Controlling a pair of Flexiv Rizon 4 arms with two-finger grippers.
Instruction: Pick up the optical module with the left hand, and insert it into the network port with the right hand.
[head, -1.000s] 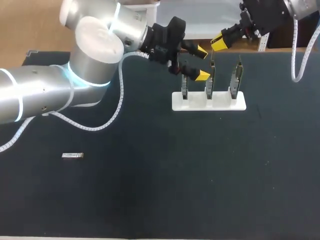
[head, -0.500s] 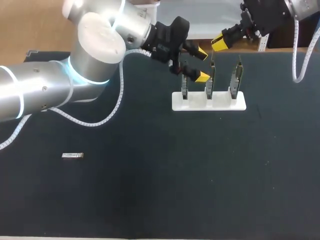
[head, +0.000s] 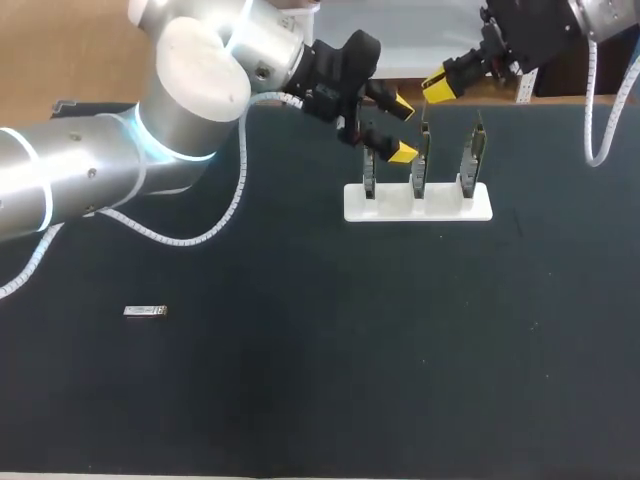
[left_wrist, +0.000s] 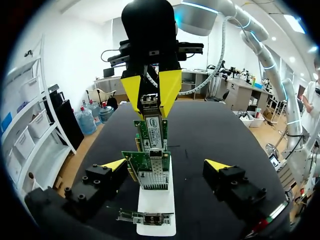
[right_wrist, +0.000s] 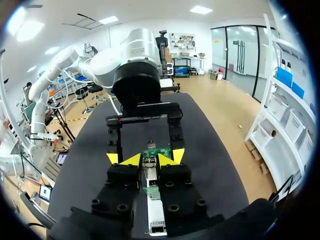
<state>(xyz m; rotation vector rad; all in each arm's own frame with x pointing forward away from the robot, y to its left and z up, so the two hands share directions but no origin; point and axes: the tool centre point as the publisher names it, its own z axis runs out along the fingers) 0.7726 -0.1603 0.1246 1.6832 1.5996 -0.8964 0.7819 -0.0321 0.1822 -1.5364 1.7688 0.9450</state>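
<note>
- Fingers of left gripper (head: 401, 128) stand apart over a white stand (head: 445, 208) holding three upright green circuit cards (head: 418, 168).
- Right gripper (head: 438, 86) clamps a small silver optical module (left_wrist: 150, 102) near them.
- Second silver module (head: 145, 311) lies on black table (head: 300, 390), well apart.

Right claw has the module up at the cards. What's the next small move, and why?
Probably ease the right claw forward along its fingers, pressing the optical module into the port of the network card. The module is clamped between the yellow tips and lined up at the card's top end. The left claw stands open, clear of the cards.
</note>
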